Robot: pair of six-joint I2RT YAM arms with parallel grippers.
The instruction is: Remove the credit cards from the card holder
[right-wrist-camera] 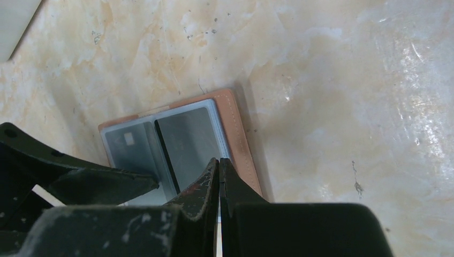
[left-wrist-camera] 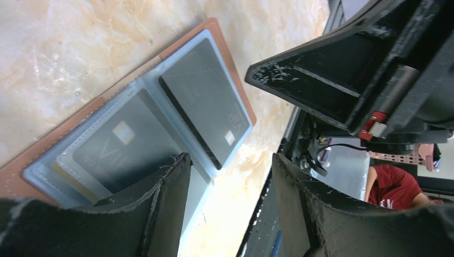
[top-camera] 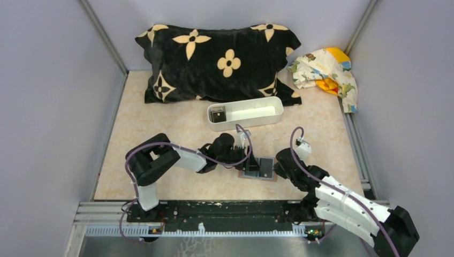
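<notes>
The card holder (top-camera: 259, 171) lies open and flat on the table, with a brown rim (right-wrist-camera: 239, 134) and a light blue inside (left-wrist-camera: 155, 85). Two dark credit cards sit in its pockets, one in the left half (left-wrist-camera: 123, 144) (right-wrist-camera: 131, 145) and one in the right half (left-wrist-camera: 206, 101) (right-wrist-camera: 187, 138). My left gripper (left-wrist-camera: 230, 158) (top-camera: 243, 158) is open and empty; one finger (left-wrist-camera: 166, 187) is low over the left half. My right gripper (right-wrist-camera: 219, 159) (top-camera: 278, 167) is shut, with its tips on or just over the right half's right edge.
A long white tray (top-camera: 278, 110) stands behind the card holder with a dark card (top-camera: 217, 113) at its left end. A black flowered pillow (top-camera: 219, 59) and a crumpled cloth (top-camera: 326, 69) lie at the back. The two grippers are close together.
</notes>
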